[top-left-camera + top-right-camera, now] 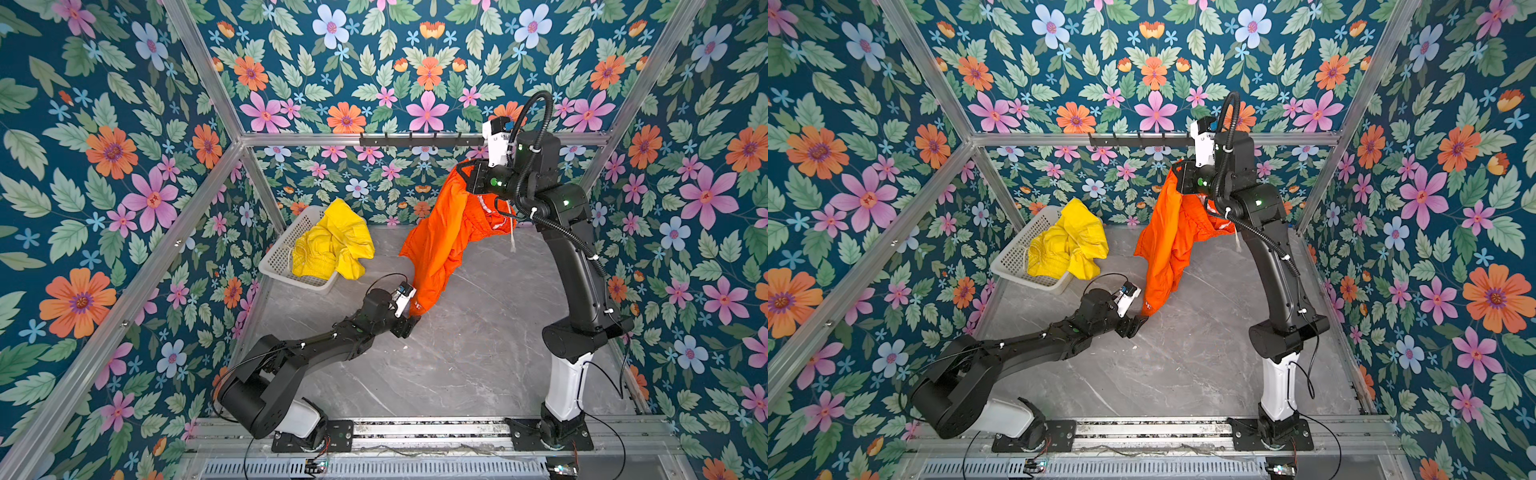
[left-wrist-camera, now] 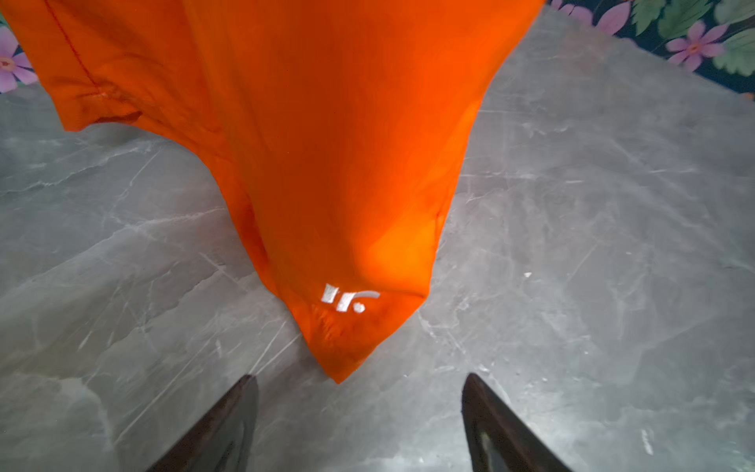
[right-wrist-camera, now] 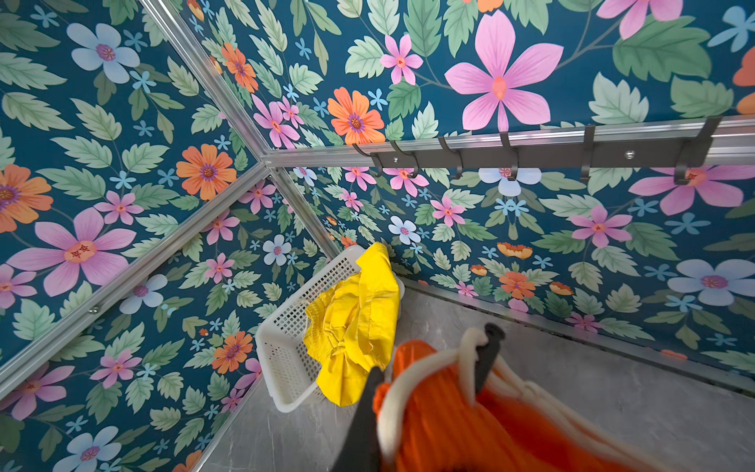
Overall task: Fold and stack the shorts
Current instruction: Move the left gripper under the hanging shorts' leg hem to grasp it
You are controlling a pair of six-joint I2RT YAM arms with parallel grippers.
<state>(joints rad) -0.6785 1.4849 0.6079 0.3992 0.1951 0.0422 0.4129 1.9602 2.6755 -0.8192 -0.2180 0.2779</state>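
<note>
Nearest to you, the left gripper point(image 1: 406, 325) reaches low over the grey marble table point(image 1: 478, 353) from the left. Its 2 fingers point(image 2: 228, 421) are spread wide and grip nothing. The lowest corner of the orange shorts point(image 1: 440, 232) hangs just in front of the gap between them. That corner carries a small white mark point(image 2: 347, 300). You cannot tell from any view whether the corner touches the table.

Follow the orange shorts up and back: they hang as 1 long drape, clear of the table along most of their length, from the right gripper point(image 1: 464, 171), which is raised high on the right. In the right wrist view its fingers are pressed together on the gathered waistband, with the pale drawstring point(image 3: 408, 376) looped around them.

Farther back on the left, the white perforated basket point(image 1: 282, 253) stands in the far left corner of the table. The yellow shorts point(image 1: 332, 245) lie crumpled in it and spill over its rim, well apart from both grippers.

On the back wall, a dark hook rail point(image 1: 415, 140) runs along the metal frame.
</note>
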